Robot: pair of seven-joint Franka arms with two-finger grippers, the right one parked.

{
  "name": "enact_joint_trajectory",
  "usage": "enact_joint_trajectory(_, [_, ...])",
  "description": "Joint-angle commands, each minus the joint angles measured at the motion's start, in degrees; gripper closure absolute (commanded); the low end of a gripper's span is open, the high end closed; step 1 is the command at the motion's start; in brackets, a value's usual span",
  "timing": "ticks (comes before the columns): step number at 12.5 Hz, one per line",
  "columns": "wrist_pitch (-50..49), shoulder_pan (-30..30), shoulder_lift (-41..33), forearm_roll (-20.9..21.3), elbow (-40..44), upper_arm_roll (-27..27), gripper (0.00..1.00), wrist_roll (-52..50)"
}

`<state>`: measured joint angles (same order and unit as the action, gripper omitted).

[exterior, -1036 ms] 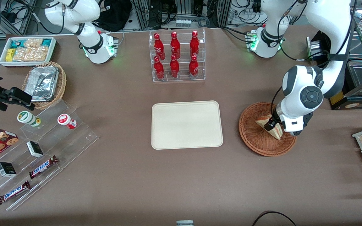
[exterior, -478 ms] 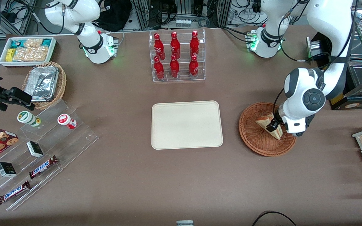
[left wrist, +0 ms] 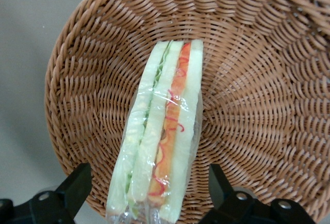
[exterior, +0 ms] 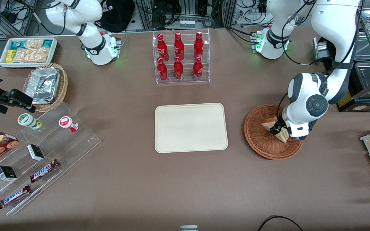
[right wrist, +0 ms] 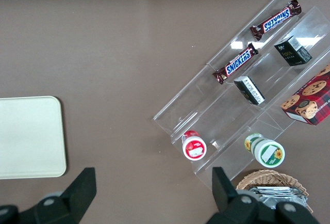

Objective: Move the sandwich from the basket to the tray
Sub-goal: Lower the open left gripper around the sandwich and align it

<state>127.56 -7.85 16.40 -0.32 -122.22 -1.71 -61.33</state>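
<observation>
end effector (exterior: 277,131) down inside the basket (exterior: 259,141), fingers (left wrist: 77,185) spread either side of the wrapped sandwich (left wrist: 160,141), clear gaps showing, not clamped. sandwich stands on edge in the basket, cut face up. basket sits on the table (exterior: 172,179) at 3 o'clock of the tray (exterior: 191,127), apart from it.

The pincer (left wrist: 149,203) hangs low inside the reddish-brown basket (exterior: 262,141), its fingers (left wrist: 72,193) spread with open gaps either side of the wrapped sandwich (left wrist: 160,152). Between basket and cream tray (exterior: 191,127) lies bare brown worktop (exterior: 236,106), with only the basket's low rim to pass over. The rack of red bottles (exterior: 180,57) stands farther from the front camera than the tray, well apart from it.
</observation>
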Motion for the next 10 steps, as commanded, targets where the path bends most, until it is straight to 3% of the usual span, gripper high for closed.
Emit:
enact_joint_trajectory(1, [1.02,0.21,-0.14,-0.83,-0.74,-0.31,0.23,-0.36])
enact_joint_trajectory(2, [0.76,0.21,-0.23,-0.83,-0.74,-0.31,0.57,-0.36])
enact_joint_trajectory(3, [0.50,0.21,-0.40,-0.83,-0.65,-0.31,0.80,-0.28])
enact_joint_trajectory(5, [-0.29,0.21,-0.84,-0.83,-0.39,-0.31,0.90,0.34])
enact_joint_trajectory(10, [-8.54,-0.23,-1.99,-0.56,5.92,-0.39,0.90,1.22])
